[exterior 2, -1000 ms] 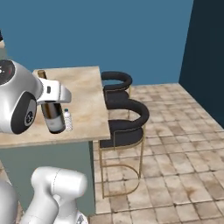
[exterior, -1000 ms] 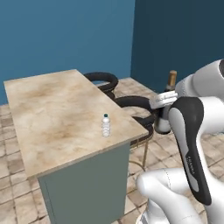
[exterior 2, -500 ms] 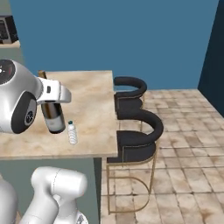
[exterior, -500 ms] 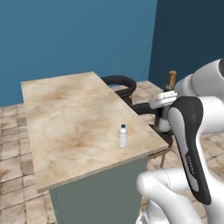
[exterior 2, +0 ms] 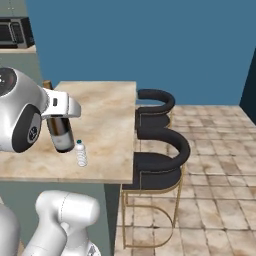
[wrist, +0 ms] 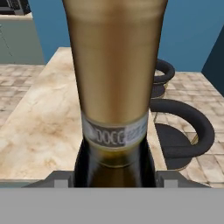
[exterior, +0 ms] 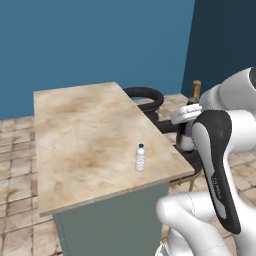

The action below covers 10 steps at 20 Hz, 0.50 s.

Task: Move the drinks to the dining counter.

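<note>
From the left base view you see blue walls behind the marble tabletop [exterior: 95, 145], with the water bottle [exterior: 140, 157] upright near its stool-side edge. The right base view adds the microwave [exterior 2: 16, 32] and the wine bottle [exterior 2: 59, 131], held in the air by the pincer. In the hand view the pincer [wrist: 114, 178] clasps the wine bottle's neck.

glossy white rounded arm [exterior: 230, 125] shells, black joint band, grey elbow disc.
</note>
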Available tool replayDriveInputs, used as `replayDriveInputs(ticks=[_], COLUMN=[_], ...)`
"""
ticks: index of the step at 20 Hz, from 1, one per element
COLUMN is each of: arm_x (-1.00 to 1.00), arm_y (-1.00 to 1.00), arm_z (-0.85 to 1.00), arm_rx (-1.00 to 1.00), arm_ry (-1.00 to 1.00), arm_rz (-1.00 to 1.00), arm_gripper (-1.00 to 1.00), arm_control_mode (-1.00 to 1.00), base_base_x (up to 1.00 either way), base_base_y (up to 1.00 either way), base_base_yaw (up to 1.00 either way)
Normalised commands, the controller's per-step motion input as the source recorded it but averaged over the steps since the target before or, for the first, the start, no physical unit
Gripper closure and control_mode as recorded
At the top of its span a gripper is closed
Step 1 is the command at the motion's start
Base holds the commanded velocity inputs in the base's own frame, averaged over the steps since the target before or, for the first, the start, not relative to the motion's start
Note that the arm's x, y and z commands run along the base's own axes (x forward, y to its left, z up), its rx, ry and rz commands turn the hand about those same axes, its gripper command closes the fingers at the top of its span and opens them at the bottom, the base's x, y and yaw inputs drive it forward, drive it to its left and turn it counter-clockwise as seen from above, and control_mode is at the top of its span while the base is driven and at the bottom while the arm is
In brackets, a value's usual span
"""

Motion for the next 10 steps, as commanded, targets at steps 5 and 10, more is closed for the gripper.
replayDriveInputs(ticks=[5,10], arm_x=[0.00,0.00], arm_y=[0.00,0.00], arm_z=[0.00,0.00], arm_rx=[0.00,0.00], arm_ry=[0.00,0.00], arm_rz=[0.00,0.00], arm_gripper=[1.00,1.00], arm_control_mode=[1.00,1.00], base_base_x=[0.00,0.00], base_base_y=[-0.35,-0.15], base_base_yaw=[0.17,0.10])
